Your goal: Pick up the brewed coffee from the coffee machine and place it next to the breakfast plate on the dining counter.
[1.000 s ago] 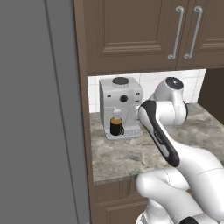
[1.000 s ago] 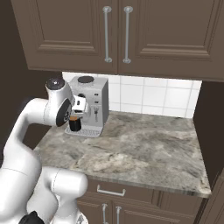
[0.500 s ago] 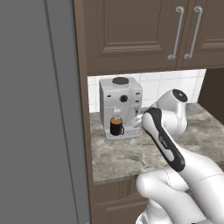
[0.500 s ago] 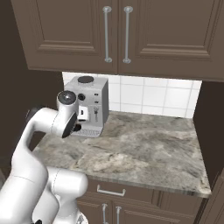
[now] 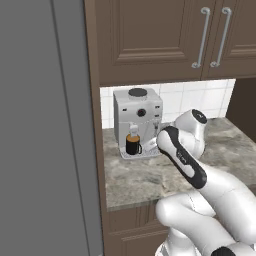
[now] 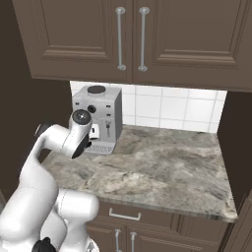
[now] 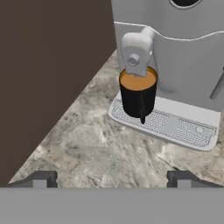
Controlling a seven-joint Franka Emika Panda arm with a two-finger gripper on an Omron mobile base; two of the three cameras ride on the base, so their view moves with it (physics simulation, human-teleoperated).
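The coffee machine (image 5: pixel 138 122) stands at the far left of the marble worktop (image 6: pixel 162 167), against the white tiled wall (image 6: pixel 172 108) and under the dark brown wall cabinets (image 6: pixel 133 39). Its round black top lid (image 5: pixel 137 92) and black front knob (image 5: pixel 141 113) face the robot.

The mug of brewed coffee (image 7: pixel 138 94) sits upright on the machine's drip tray (image 7: pixel 168 124), directly below the grey spout (image 7: pixel 138 54). The mug is black, filled with orange-brown liquid, and its handle (image 7: pixel 142 114) points toward the near side. In the left base view the mug (image 5: pixel 133 144) appears at the left part of the tray.

The gripper (image 7: pixel 111 178) is positioned near the machine front, low over the worktop, aimed at the mug. Its fingers (image 7: pixel 41 178) are fully released, spread wide, and grasp nothing. The mug stands apart from both fingertips, farther along the line of the hand. In the right base view the wrist (image 6: pixel 82 133) covers the lower left front of the machine.

A tall grey panel (image 5: pixel 45 130) borders the worktop on the left.
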